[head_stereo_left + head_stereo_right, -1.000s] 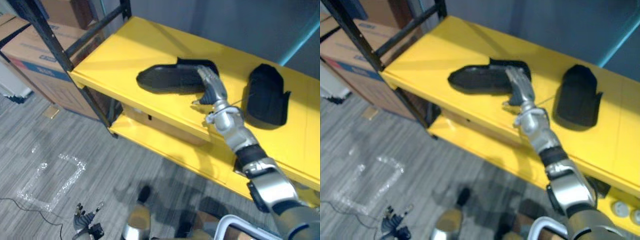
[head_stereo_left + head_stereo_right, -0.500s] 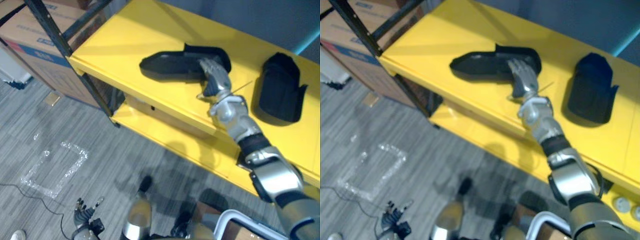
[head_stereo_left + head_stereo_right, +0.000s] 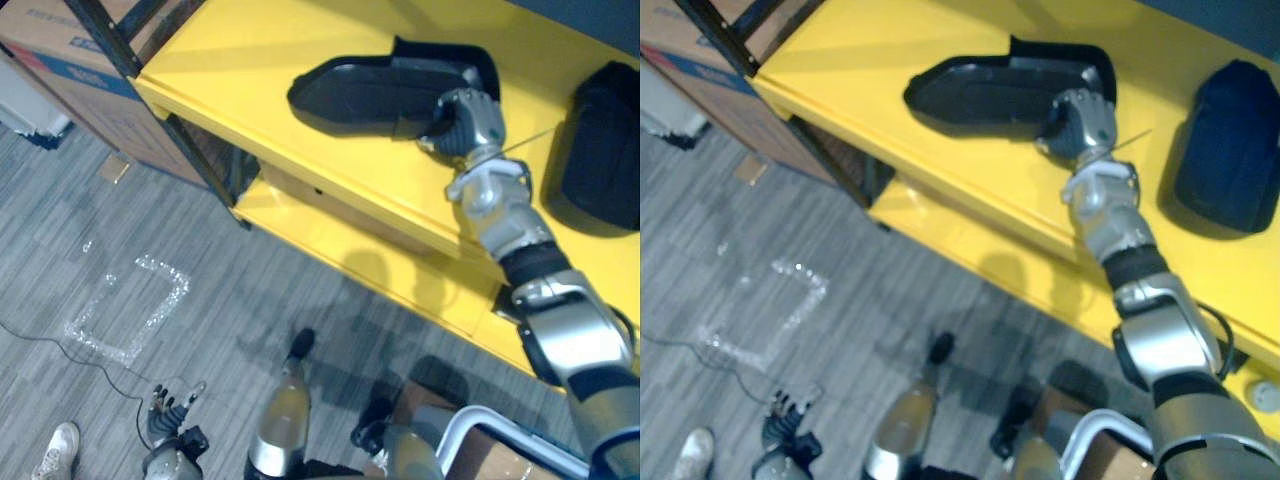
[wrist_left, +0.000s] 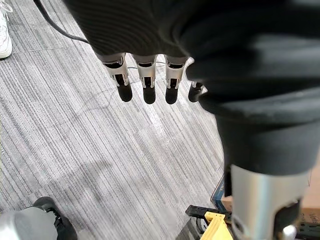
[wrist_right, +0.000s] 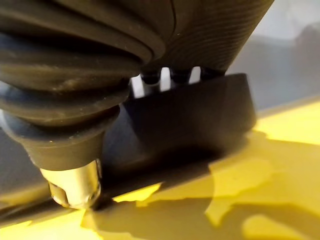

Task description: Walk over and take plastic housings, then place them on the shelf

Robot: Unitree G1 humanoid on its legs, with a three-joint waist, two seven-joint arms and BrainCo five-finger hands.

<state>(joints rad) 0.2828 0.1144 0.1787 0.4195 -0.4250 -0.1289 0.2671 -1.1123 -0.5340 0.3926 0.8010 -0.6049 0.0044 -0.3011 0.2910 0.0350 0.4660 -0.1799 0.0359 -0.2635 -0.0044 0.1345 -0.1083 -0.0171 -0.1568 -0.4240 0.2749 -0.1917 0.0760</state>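
A long black plastic housing (image 3: 365, 92) lies on the yellow top shelf (image 3: 225, 55). My right hand (image 3: 466, 116) is at its right end, with the fingers curled over the housing's raised rim (image 5: 200, 112). A second, shorter black housing (image 3: 605, 150) lies further right on the same shelf, apart from the hand. My left hand (image 3: 172, 432) hangs low over the floor, its fingers (image 4: 145, 82) straight and holding nothing.
A black shelf post (image 3: 150, 100) stands at the shelf's left corner, with cardboard boxes (image 3: 55, 45) behind it. A lower yellow shelf (image 3: 330, 250) juts out underneath. A person's white shoe (image 3: 55, 450) is on the grey carpet at the lower left.
The fingers of my right hand, flat on the housing's end before, have curled over its rim. The whole picture has shifted as the camera moved.
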